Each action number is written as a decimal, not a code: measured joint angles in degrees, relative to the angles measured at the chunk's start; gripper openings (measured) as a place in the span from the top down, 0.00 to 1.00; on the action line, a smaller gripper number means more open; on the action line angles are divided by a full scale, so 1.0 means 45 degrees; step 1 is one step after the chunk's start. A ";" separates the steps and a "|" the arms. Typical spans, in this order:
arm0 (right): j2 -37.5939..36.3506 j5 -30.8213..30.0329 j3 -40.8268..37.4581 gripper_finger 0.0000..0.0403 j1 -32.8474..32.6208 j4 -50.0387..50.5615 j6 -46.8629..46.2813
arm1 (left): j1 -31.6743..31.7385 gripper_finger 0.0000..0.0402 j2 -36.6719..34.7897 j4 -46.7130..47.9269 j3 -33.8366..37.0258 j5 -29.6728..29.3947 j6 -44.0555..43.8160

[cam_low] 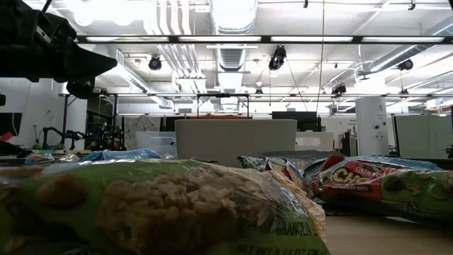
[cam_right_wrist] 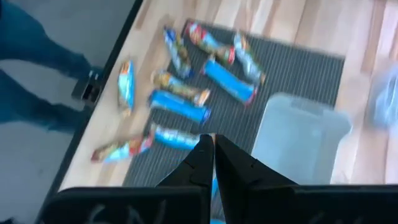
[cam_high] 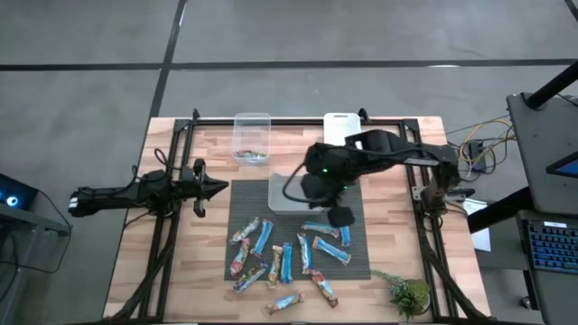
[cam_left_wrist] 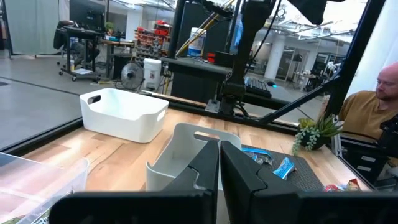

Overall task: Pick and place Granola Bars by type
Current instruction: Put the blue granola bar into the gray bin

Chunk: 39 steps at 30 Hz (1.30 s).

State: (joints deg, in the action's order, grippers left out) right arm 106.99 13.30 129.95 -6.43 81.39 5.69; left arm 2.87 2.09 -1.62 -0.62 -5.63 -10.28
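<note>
The right gripper [cam_high: 341,217] hangs over the dark mat [cam_high: 357,266] near the middle of the bench [cam_high: 163,271], its fingers [cam_right_wrist: 205,163] pressed together with nothing between them; this looks like the approach to a pick, not a carry. The Granola Bars [cam_high: 287,262] lie scattered on the near half of the mat, blue wrappers mixed among red and tan ones, one bar [cam_high: 287,303] off the mat's near edge on bare wood; a clear tub [cam_high: 252,135] at the far edge already holds something small, though which type I cannot tell. A frosted tub [cam_high: 282,192] sits on the mat's far part, partly under the right arm, and a white bin [cam_high: 336,125] stands beyond it. The next move, as I judge it, calls for the fingers to part, come down over a single bar lying clear of its neighbours, and close across its narrow width. The left gripper [cam_high: 213,188] waits at the mat's left edge, fingers [cam_left_wrist: 236,174] together and empty. The right arm hides the frosted tub's inside and perhaps a bar or two; the low view is blocked by wrappers close to the lens.
</note>
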 joint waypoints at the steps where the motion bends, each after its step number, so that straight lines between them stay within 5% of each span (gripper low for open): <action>1: -0.0073 0.0003 0.0000 0.98 -0.0059 0.0195 -0.0359 | 0.0000 1.00 0.0000 -0.0001 0.0000 -0.0004 0.0000; 8: -0.0226 -0.0102 0.0000 0.98 -0.0302 0.1701 -0.3656 | 0.0000 1.00 -0.0001 -0.0001 0.0000 -0.0004 0.0000; 15: -0.0302 -0.2669 -0.0400 0.98 -0.0817 0.1912 -0.6496 | 0.0000 1.00 -0.0001 -0.0002 0.0000 -0.0004 0.0000; 22: -0.1081 -0.2652 -0.1624 0.98 -0.0956 0.1879 -0.8227 | -0.0005 1.00 0.0000 -0.0006 0.0000 -0.0004 0.0000; 29: -0.2541 -0.2616 -0.3666 0.98 -0.1021 0.1432 -0.8785 | -0.0010 1.00 0.0000 -0.0011 0.0000 -0.0004 0.0000; 39: -0.4605 -0.1870 -0.8319 0.98 -0.1016 -0.2302 -1.0144 | -0.0005 1.00 0.0000 -0.0011 0.0000 0.0001 0.0000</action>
State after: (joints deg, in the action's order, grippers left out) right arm 86.27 4.88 92.51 -11.00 71.03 -39.95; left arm 2.85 2.09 -1.67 -0.62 -5.63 -10.28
